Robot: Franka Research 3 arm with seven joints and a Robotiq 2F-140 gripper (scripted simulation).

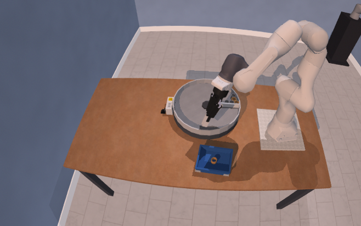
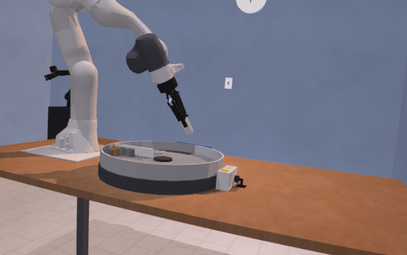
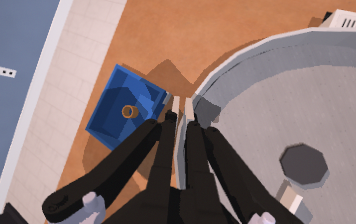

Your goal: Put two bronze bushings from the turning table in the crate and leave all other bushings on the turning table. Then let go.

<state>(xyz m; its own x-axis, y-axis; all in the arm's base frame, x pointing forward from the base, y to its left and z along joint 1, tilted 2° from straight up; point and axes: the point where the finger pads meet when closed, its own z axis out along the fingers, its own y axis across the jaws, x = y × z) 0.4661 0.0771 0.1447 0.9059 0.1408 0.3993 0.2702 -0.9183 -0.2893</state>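
My gripper is slightly open and empty. It hangs above the near rim of the grey turning table, tilted toward the blue crate. It also shows in the exterior view and the wrist view. One bronze bushing lies in the crate, also seen in the wrist view. On the turning table a bronze bushing stands beside grey bushings behind a white divider bar. A dark hub sits at the table's centre.
A white control box is fixed to the turning table's left side. The robot base stands on a pale mat at the right. A black stand is at the far right on the floor.
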